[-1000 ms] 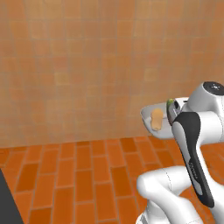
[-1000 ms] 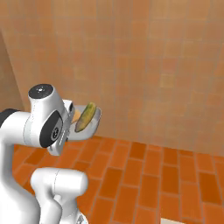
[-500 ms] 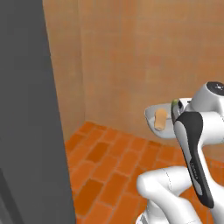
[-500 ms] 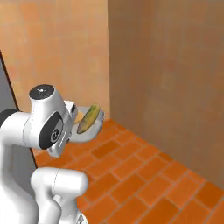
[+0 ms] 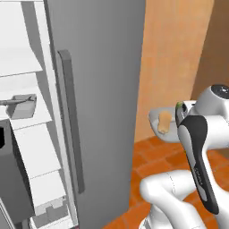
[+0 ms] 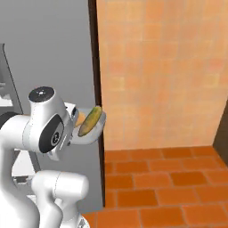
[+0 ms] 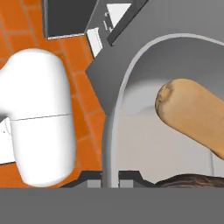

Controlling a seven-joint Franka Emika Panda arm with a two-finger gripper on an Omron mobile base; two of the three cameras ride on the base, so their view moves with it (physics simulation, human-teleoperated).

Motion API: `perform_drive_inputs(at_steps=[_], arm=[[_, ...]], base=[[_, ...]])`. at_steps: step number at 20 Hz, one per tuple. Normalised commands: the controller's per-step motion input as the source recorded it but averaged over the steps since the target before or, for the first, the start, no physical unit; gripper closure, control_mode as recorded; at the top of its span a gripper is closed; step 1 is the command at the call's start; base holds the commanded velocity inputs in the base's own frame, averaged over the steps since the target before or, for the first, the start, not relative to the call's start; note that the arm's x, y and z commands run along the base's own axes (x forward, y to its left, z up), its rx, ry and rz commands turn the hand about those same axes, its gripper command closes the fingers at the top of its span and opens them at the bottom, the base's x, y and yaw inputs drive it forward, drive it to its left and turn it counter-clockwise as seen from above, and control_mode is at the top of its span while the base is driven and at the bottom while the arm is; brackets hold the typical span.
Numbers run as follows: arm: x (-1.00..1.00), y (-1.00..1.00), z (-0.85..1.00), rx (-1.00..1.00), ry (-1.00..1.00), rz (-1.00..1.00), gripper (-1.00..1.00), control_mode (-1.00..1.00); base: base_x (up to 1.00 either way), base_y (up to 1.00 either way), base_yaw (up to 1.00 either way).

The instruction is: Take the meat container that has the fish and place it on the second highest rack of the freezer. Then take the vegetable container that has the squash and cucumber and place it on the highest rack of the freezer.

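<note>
In the left base view, the tall grey freezer [image 5: 96,89] stands open, its grey door with a long bar handle [image 5: 71,125] facing the camera and flat white shelves [image 5: 27,120] showing at the left. A pale grey round bowl [image 5: 157,117] sits raised beside the white arm, holding a stubby yellow-orange squash chunk [image 5: 165,121].

In the right base view, the bowl [image 6: 94,131] is held up against the freezer's grey side [image 6: 49,53], with a green cucumber stick [image 6: 90,120] lying across it.

In the hand view, the two-finger gripper [image 7: 111,179] is clamped on the bowl's thin rim [image 7: 114,113], the dark fingertips [image 7: 94,178] pressed to either side; the squash [image 7: 192,113] lies inside, above orange floor tiles [image 7: 26,30].
</note>
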Motion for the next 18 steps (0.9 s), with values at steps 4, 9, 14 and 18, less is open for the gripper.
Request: perform_drive_inputs(at_steps=[4,9,14,18], arm=[[0.00,0.00,0.00,0.00,0.00,0.00,1.00,1.00],[0.00,0.00,0.00,0.00,0.00,0.00,1.00,1.00],[0.00,0.00,0.00,0.00,0.00,0.00,1.00,1.00],[0.00,0.00,0.00,0.00,0.00,0.00,1.00,1.00]], base=[[0.02,-0.10,1.00],[0.16,-0.03,0.97],[0.26,0.12,0.83],[0.57,0.59,0.41]])
